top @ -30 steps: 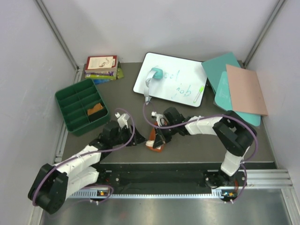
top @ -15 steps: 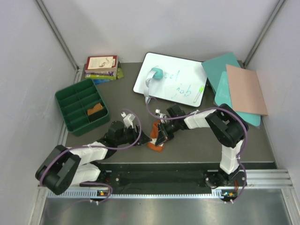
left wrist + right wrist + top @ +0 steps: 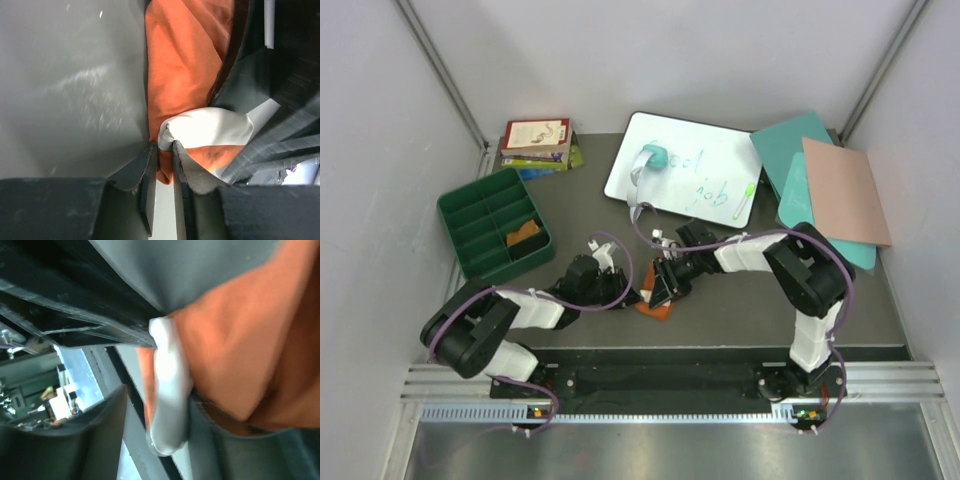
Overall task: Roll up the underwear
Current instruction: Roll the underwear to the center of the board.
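Observation:
The rust-orange underwear (image 3: 657,307) with its white waistband (image 3: 210,127) lies bunched on the dark table near the front middle. My left gripper (image 3: 164,147) is shut on a fold of it, orange cloth and waistband edge pinched between the fingertips. My right gripper (image 3: 157,400) meets it from the right and stands open: the waistband (image 3: 170,390) rests against one finger, with a gap to the other. In the top view the left gripper (image 3: 630,295) and the right gripper (image 3: 662,285) nearly touch over the cloth. A mustard-tan underwear (image 3: 525,233) lies in the green tray.
The green compartment tray (image 3: 470,215) stands at the left. A stack of books (image 3: 535,143) is at the back left. A whiteboard (image 3: 690,170) carries a teal eraser (image 3: 655,155). Teal and pink boards (image 3: 840,190) lie at the right.
My left arm reached right to the rust-orange underwear and its jaws closed on the cloth. My right gripper, shut on it before, has opened.

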